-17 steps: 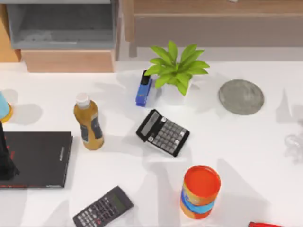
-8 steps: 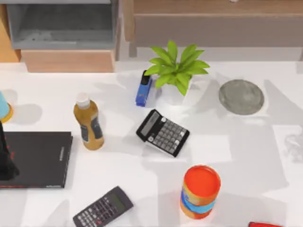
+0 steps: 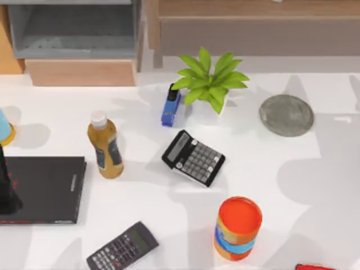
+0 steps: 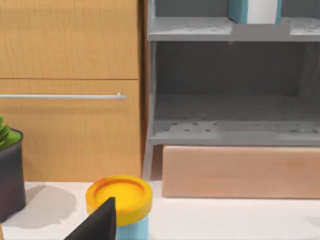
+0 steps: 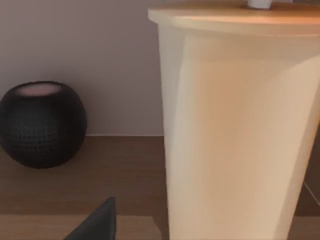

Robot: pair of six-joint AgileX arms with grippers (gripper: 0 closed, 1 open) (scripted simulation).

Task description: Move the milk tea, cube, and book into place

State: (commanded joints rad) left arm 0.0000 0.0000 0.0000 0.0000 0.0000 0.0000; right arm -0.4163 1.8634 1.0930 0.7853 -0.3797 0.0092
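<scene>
Up close in the right wrist view, the milk tea is seen as a tall beige cup with a white straw at its lid, standing over a brown wooden surface beside a dark round speaker. A dark fingertip of the right gripper juts in at the lower edge, just beside the cup; whether the cup is pinched cannot be told.

At the table's left edge in the top view, a dark part of the left arm is seen over the flat black book; the spread of its fingers cannot be told either.

What appears to be the book, teal with white pages, is seen on the upper grey shelf in the left wrist view. A yellow-lidded tub stands on the white table below.
</scene>
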